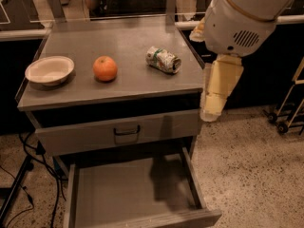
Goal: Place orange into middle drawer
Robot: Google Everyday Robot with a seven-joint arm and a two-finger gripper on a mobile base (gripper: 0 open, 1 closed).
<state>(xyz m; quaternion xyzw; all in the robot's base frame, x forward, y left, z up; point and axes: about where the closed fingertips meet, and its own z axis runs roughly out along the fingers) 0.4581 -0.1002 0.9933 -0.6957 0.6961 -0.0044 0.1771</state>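
The orange [105, 68] sits on the grey cabinet top [123, 44], between a white bowl and a can. The middle drawer [128, 194] is pulled open below, its flat grey floor bare, with the arm's shadow across it. My gripper [211, 109] hangs pointing down at the end of a cream forearm under the big white arm housing [242, 18]. It is just off the cabinet's right front corner, to the right of the orange and above the open drawer's right side. It holds nothing that I can see.
A white bowl [49, 70] stands at the top's left. A green-and-white can [163, 60] lies on its side right of the orange. A shut drawer front with a black loop handle [126, 132] sits above the open drawer. Cables [28, 175] trail on the floor at left; a wheeled frame [289, 108] stands at right.
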